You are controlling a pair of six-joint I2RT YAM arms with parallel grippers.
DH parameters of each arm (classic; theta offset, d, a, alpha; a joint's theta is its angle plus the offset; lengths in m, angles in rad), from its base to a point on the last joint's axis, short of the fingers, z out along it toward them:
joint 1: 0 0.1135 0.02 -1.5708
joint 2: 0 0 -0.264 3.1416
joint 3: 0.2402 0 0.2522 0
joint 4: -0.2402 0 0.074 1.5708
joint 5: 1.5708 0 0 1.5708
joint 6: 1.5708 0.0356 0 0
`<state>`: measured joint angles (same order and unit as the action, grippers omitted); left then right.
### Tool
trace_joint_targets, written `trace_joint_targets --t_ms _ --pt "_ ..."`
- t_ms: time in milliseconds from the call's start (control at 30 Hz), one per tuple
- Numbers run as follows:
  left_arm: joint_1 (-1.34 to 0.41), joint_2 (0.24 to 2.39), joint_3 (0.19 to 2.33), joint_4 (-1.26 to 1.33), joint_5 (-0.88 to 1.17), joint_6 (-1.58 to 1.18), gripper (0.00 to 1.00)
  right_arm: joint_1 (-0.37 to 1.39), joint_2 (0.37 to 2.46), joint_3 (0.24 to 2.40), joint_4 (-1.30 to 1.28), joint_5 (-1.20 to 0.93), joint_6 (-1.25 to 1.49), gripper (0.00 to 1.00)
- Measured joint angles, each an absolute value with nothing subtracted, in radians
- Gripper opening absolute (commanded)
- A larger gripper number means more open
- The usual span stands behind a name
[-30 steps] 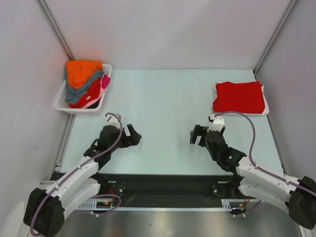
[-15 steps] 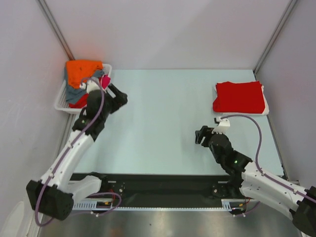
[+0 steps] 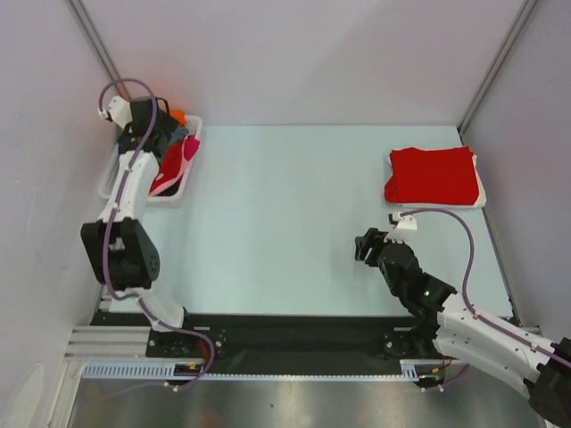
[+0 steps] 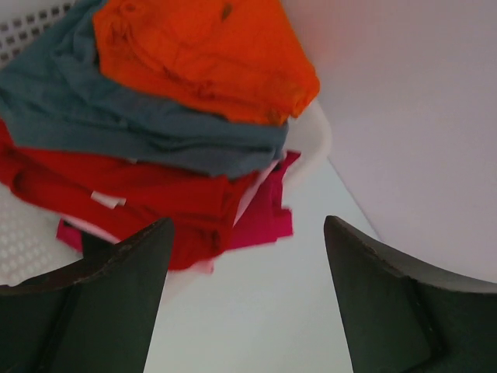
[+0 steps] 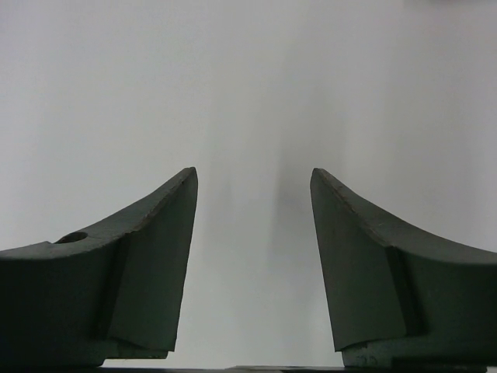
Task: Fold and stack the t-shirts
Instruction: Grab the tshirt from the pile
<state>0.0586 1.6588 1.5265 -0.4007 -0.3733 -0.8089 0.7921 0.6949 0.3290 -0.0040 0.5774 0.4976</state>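
A pile of t-shirts lies in the white mesh basket (image 3: pixel 176 191) at the far left. In the left wrist view the orange tee (image 4: pixel 194 54) is on top, over a grey one (image 4: pixel 116 124), a red one (image 4: pixel 140 194) and a pink one (image 4: pixel 268 217). My left gripper (image 3: pixel 163 141) hangs over the basket, open and empty (image 4: pixel 248 225), touching no cloth. A folded red tee (image 3: pixel 431 175) lies at the far right. My right gripper (image 3: pixel 366 245) is open and empty over bare table (image 5: pixel 254 175), nearer than that tee.
The basket's rim (image 4: pixel 314 136) stands close to the left wall and its slanted post (image 3: pixel 98 45). A white edge (image 3: pixel 482 192) shows under the folded red tee. Walls close the table on the left, back and right.
My left arm has swung from the near middle of the table out to the basket at the far left. My right gripper has hardly moved.
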Motion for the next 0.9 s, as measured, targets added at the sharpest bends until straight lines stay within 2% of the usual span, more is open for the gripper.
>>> trace_joint_targets --t_ms 133,367,533,600,633,733,767,800,900 --pt "0.081 1.837 1.749 -0.410 -0.422 -0.805 0.85 0.792 0.714 0.329 -0.004 0.573 0.498 0.67" --pt "0.112 2.177 2.138 -0.419 -0.387 -0.768 0.79 0.792 0.733 0.329 -0.006 0.560 0.502 0.67" --pt "0.151 2.371 2.253 -0.414 -0.280 -0.787 0.73 0.792 0.733 0.329 -0.007 0.559 0.505 0.69" --pt "0.168 2.420 2.253 -0.421 -0.244 -0.802 0.66 0.792 0.733 0.329 -0.007 0.560 0.505 0.69" --pt "0.174 2.435 2.253 -0.422 -0.230 -0.809 0.55 0.792 0.733 0.329 -0.007 0.560 0.505 0.69" --pt "0.190 2.455 2.254 -0.419 -0.190 -0.836 0.29 0.792 0.733 0.329 -0.007 0.560 0.505 0.66" --pt "0.194 2.455 2.254 -0.415 -0.176 -0.842 0.15 0.792 0.733 0.329 -0.007 0.560 0.505 0.66" --pt "0.197 2.454 2.254 -0.407 -0.168 -0.850 0.12 0.792 0.733 0.329 -0.008 0.560 0.505 0.66" --pt "0.199 2.418 2.195 -0.377 -0.164 -0.856 0.13 0.792 0.733 0.329 -0.008 0.560 0.505 0.66"
